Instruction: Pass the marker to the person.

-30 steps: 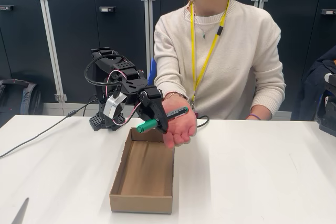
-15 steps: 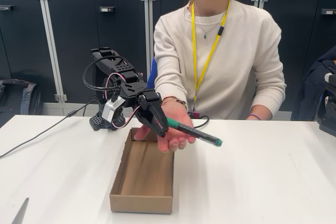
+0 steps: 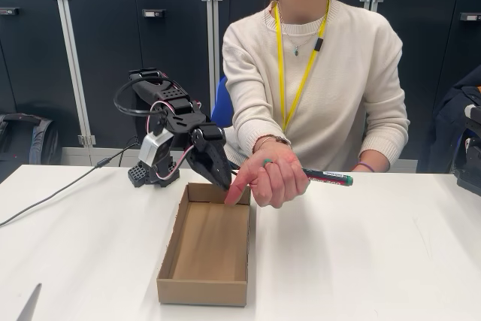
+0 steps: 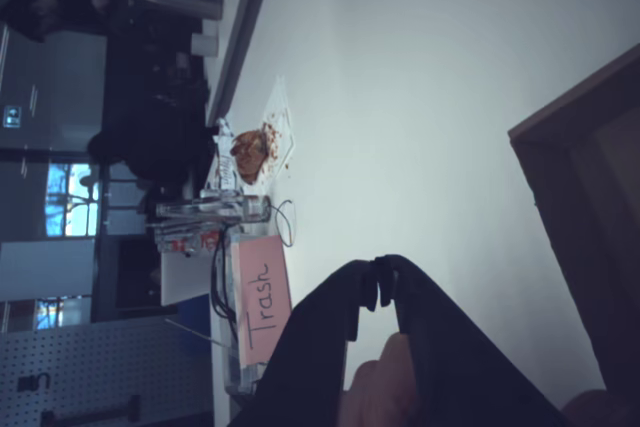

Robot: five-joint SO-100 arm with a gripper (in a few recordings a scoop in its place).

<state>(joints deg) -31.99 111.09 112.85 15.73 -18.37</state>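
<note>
Behind the white table (image 3: 376,261) sits the person (image 3: 316,73), one arm stretched forward over the far end of the open cardboard box (image 3: 207,249). Her hand (image 3: 270,178) grips the marker (image 3: 325,177), which juts out level toward the right of the fixed view, well clear of the robot. The gripper (image 3: 223,180) hangs just left of that hand above the box's far wall; in the wrist view its jaw tips meet with nothing between them (image 4: 378,282). Judging by this, the handover looks done, with only the arm's retreat left.
</note>
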